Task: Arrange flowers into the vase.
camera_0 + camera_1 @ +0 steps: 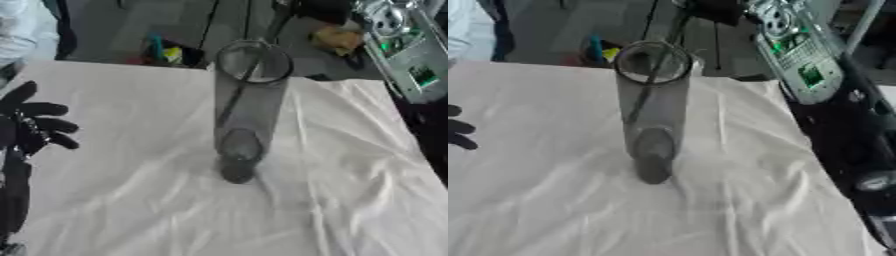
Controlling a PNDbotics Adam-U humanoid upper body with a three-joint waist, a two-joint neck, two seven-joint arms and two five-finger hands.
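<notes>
Upright, the clear vase [249, 107] stands mid-table, to the right of the left hand [31, 125], whose spread fingers hold nothing.

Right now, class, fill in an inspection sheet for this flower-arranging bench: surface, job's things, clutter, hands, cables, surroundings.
Surface: white cloth, creased, covering the table.
Job's things: clear glass vase upright near the middle; a thin dark stem-like line slants inside it; no blooms seen on the cloth.
Clutter: nothing seen on the cloth.
Hands: left hand at the left edge, fingers spread, holding nothing; right hand above the vase, holding a thin dark stem down into it.
Cables: nothing seen.
Surroundings: grey floor beyond the table; a dark container with colourful items; a yellowish object; the robot's own right arm with green boards at right.
</notes>
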